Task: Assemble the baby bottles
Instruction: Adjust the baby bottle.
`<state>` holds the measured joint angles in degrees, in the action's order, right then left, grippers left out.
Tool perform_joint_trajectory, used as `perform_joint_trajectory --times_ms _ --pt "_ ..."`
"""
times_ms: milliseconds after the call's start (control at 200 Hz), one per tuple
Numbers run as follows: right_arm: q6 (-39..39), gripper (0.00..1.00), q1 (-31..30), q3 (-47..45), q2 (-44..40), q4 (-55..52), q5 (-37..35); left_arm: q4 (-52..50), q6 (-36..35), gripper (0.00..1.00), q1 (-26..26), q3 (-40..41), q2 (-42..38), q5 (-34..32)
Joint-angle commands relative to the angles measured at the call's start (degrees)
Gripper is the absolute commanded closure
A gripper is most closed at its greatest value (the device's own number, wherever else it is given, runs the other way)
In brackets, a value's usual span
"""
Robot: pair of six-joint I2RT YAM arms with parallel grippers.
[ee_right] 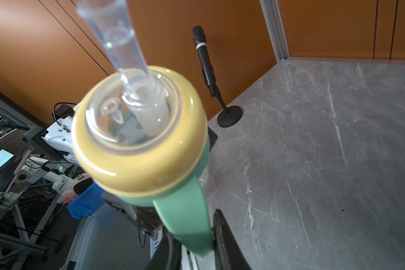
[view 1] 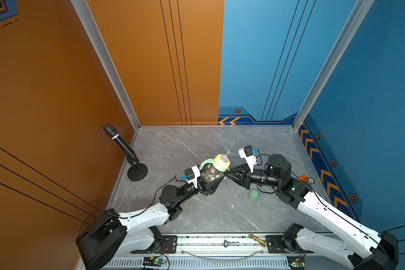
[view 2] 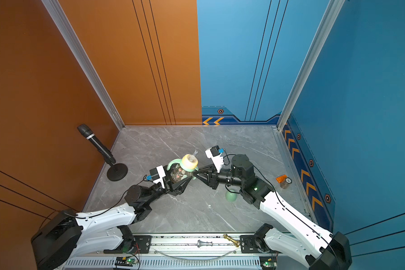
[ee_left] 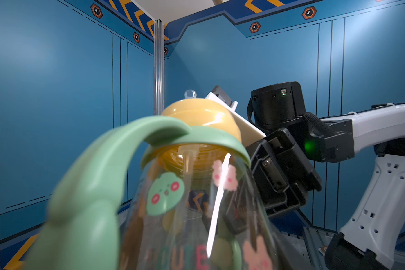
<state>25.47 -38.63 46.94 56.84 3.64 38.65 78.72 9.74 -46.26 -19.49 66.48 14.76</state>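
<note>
Orange walls (view 1: 45, 93) are filling the left side and half the back; blue walls (view 1: 255, 58) are taking the rest. Aluminium posts (view 1: 108, 63) are rising in both back corners. A dark band of orange chevrons (view 1: 313, 149) is running along the foot of the blue walls. A grey marbled tabletop (view 1: 197, 145) is lying under even light. A black microphone (view 1: 121, 144) on a round stand (view 1: 137, 174) is leaning beside the orange wall. On the front rail (view 1: 197, 243), a silver chess piece (view 1: 231, 243) and a gold one (view 1: 257, 240) are lying. Past the front, a blue bin (ee_right: 87, 201) is showing.
</note>
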Motion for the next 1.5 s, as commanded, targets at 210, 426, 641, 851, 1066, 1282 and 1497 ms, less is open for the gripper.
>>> perform_joint_trajectory --times_ms 210,426,641,851,1066,1282,1497 --pt "-2.6 0.92 -0.5 5.0 -1.7 -6.0 -2.0 2.0 1.9 0.88 -2.2 -3.1 2.5 -0.2" --pt "-7.4 0.96 -1.2 7.6 -3.8 -14.2 -7.9 1.9 3.0 0.45 -1.9 -1.5 2.9 -3.1" --pt "-10.8 0.97 -1.2 9.3 -4.4 -18.0 -11.4 2.0 3.6 0.31 -1.6 -0.6 3.2 -3.3" --pt "-12.3 1.00 -3.1 10.8 -4.7 -18.8 -14.1 1.9 5.3 0.19 -1.0 -0.3 3.8 -2.8" --pt "-14.6 1.00 -3.6 11.1 -5.9 -18.2 -15.2 1.9 7.1 0.10 -0.7 -0.7 5.1 -1.2" --pt "-18.1 1.00 -3.6 11.9 -7.4 -20.2 -14.0 2.0 8.8 0.07 1.5 -0.2 4.6 -0.1" --pt "-22.2 1.00 -3.5 13.2 -7.9 -24.2 -11.0 0.9 14.4 0.02 8.1 -2.8 4.3 13.9"
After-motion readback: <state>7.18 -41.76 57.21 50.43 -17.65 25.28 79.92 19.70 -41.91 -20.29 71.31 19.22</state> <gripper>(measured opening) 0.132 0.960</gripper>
